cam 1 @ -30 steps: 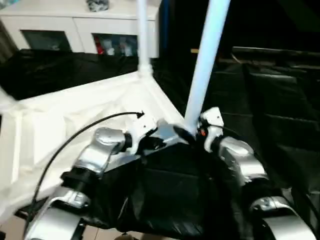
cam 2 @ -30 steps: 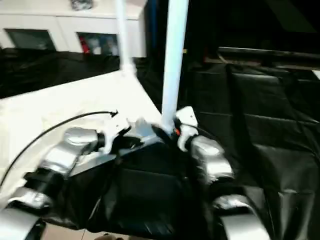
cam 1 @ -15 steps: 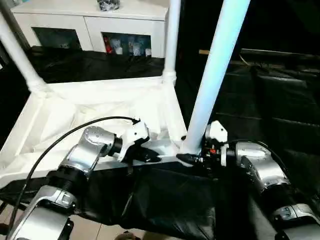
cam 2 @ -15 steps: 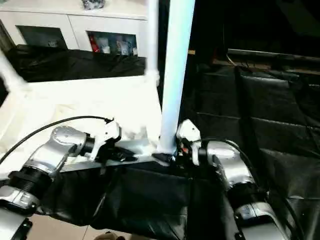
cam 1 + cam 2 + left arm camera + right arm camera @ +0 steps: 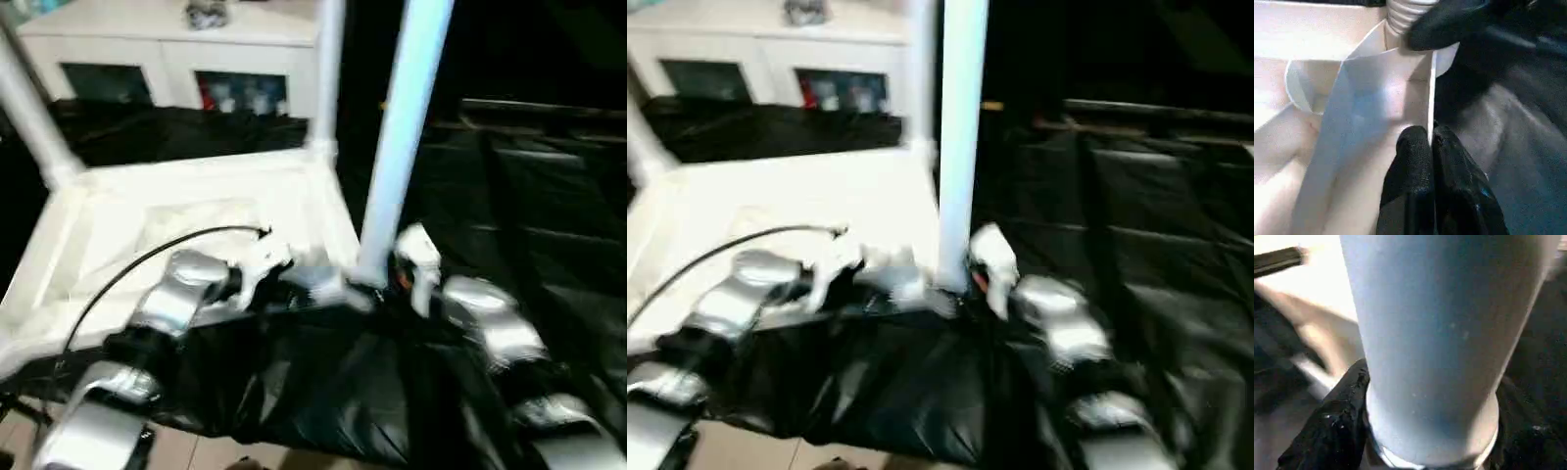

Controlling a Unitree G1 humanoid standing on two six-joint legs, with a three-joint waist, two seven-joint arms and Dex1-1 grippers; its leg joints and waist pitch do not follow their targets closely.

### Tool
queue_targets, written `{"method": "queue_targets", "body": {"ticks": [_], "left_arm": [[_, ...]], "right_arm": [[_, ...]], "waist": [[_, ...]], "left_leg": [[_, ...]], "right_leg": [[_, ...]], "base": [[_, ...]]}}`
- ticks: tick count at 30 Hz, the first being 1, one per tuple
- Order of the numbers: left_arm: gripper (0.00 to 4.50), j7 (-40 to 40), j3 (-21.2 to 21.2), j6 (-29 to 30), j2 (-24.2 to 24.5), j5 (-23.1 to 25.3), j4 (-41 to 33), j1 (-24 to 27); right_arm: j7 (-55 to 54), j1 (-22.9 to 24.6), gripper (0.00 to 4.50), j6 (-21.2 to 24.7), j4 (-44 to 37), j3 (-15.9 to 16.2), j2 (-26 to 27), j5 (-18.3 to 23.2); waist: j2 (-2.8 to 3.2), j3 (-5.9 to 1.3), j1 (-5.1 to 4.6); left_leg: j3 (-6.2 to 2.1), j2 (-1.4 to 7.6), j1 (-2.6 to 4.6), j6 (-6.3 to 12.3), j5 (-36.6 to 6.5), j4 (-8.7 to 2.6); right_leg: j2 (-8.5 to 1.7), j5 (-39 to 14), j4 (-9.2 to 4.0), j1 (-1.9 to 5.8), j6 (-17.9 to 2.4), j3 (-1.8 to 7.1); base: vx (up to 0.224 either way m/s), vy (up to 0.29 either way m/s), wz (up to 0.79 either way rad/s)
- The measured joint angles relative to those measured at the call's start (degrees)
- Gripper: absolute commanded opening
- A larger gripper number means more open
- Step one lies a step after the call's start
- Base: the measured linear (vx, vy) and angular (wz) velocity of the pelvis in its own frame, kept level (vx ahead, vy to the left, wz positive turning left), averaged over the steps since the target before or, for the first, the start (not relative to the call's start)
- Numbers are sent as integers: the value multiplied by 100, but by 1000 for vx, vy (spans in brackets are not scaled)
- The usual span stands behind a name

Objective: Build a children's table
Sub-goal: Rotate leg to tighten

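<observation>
Left eye view: cabinet (image 5: 167,54) beyond tabletop (image 5: 196,211).

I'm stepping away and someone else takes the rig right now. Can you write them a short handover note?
Left gripper: shut, fingers pinching the tabletop's near rim, steadying it.
Right gripper: fingers around the base of the near leg, which stands upright in the near right corner socket.
Tabletop lies underside up on black sheeting. Two more legs stand in the far corners: far right leg, far left leg.
Done: three legs visibly standing.
Left: whether the near leg is fully seated cannot be told; the near left corner is out of sight, so check for a fourth leg.
</observation>
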Motion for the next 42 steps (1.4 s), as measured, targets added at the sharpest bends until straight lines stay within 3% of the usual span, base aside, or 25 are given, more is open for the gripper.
{"method": "queue_targets", "body": {"ticks": [5,9,10,14,16,25,30,34,37,42], "left_arm": [[0,917,55,179,-421,158,89,-104],[0,1211,75,258,-580,211,118,-146],[0,1223,78,258,-597,212,116,-148],[0,1230,77,254,-622,212,111,-154],[0,1171,71,238,-608,211,108,-154],[0,317,39,88,-175,48,-1,-107],[0,-426,-28,-50,197,-40,-7,-89],[0,-838,-120,-191,342,-45,19,-88],[0,-1060,-178,-283,403,-70,47,-88],[0,-1271,-197,-353,501,-76,65,-88]], "right_arm": [[-1598,-340,276,-98,546,-282,476,-109],[-2072,-461,276,-343,816,-357,591,-154],[-2074,-462,331,-391,840,-392,599,-152],[-1960,-463,350,-466,870,-509,640,-83],[-1861,-460,390,-508,881,-511,618,-46],[-40,-210,390,-982,746,-315,122,-6],[1247,23,390,-818,261,72,-380,83],[1960,79,390,-675,66,206,-547,98],[2367,136,356,-498,-133,291,-682,129],[2529,162,321,-313,-243,300,-707,195]], "waist": [[-4,-2,-33],[1,-6,-23],[2,-7,-23],[1,-10,-22],[2,-11,-21],[4,-8,-23],[5,-8,12],[5,-8,70],[3,-9,131],[-1,-11,134]], "left_leg": [[0,0,2,-1,0,0],[0,-2,-1,-1,0,-1],[0,-3,-2,-1,0,-1],[0,-3,-3,-1,0,-1],[0,-3,-5,0,0,-2],[0,6,-24,0,1,-13],[0,11,-29,2,0,-12],[0,11,-25,2,0,-10],[1,11,-20,1,0,-9],[2,12,-20,1,0,-10]], "right_leg": [[0,2,2,-3,-1,1],[0,4,1,-1,-3,4],[0,5,1,0,-4,5],[0,22,1,1,-32,5],[0,21,1,0,-32,6],[8,1,0,-18,-33,-3],[8,-8,0,-19,-39,-11],[7,-8,1,-14,-39,-10],[6,-8,1,-8,-39,-9],[6,-9,1,-9,-38,-10]], "base": [[0,0,0],[0,0,0],[0,0,0],[0,0,0],[0,0,0],[0,0,0],[0,0,0],[0,0,0],[0,0,0],[0,0,0]]}}
